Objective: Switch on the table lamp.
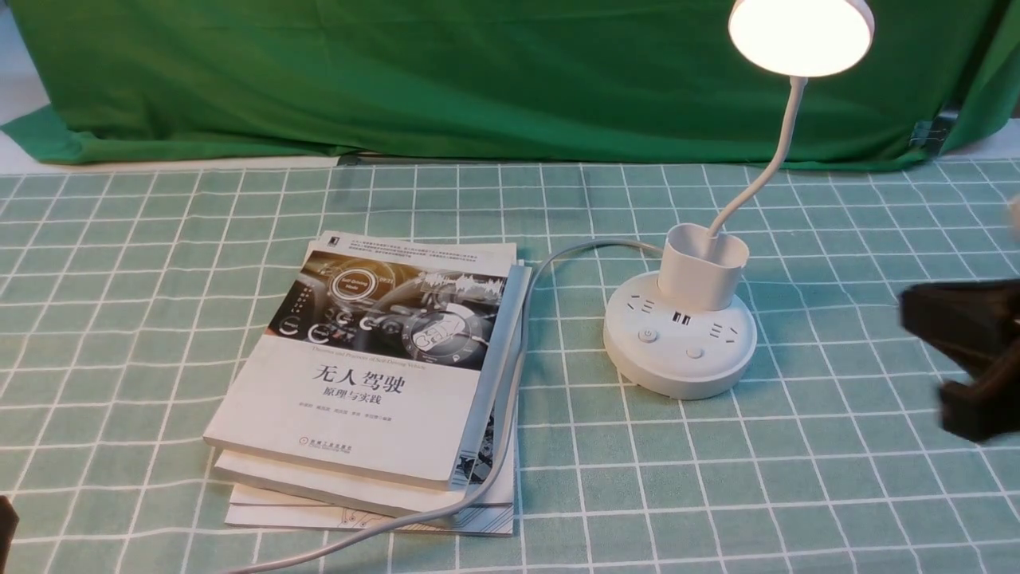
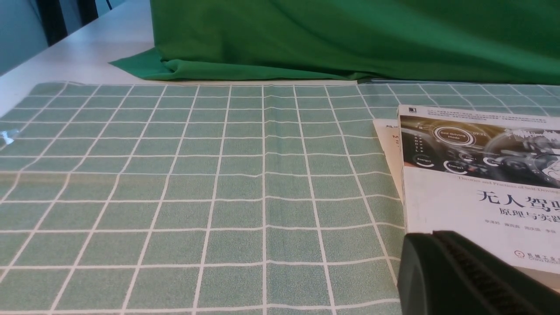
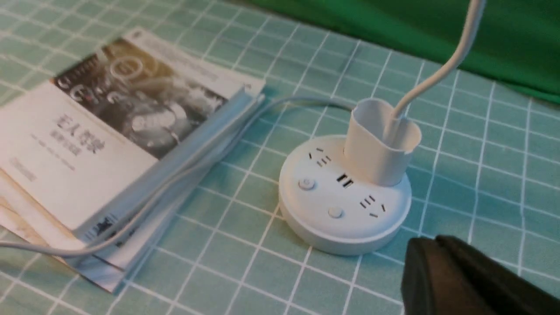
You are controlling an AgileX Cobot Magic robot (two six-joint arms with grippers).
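Observation:
The white table lamp stands right of centre on the checked cloth; its disc head [image 1: 799, 32] glows brightly above the gooseneck. Its round base [image 1: 677, 343] carries the cup-shaped holder, sockets and two buttons [image 1: 648, 336]. My right gripper [image 1: 916, 311] is blurred at the right edge, off to the right of the base and apart from it. In the right wrist view its fingers [image 3: 431, 245] are pressed together, empty, just beside the base [image 3: 345, 201]. My left gripper [image 2: 433, 238] is shut and empty, held above the table off to the left of the books.
A stack of books [image 1: 374, 375] lies left of the lamp, with the lamp's grey cord [image 1: 510, 383] running along its right side toward the table's front edge. Green fabric [image 1: 478, 72] hangs across the back. The books' cover shows in the left wrist view [image 2: 472, 205].

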